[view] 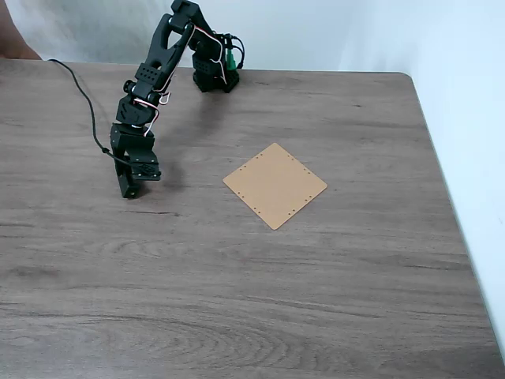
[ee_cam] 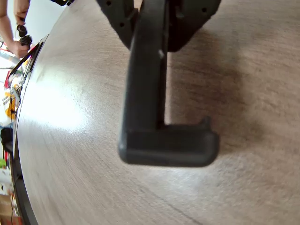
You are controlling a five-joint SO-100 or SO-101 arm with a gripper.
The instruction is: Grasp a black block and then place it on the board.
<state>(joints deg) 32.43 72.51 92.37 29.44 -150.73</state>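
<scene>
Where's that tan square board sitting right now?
In the fixed view the board lies flat near the middle of the table, turned like a diamond, to the right of the gripper and apart from it.

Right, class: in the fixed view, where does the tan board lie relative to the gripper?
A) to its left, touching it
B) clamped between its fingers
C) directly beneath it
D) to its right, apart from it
D: the board lies flat on the table to the right of the gripper, with bare tabletop between them.
</scene>
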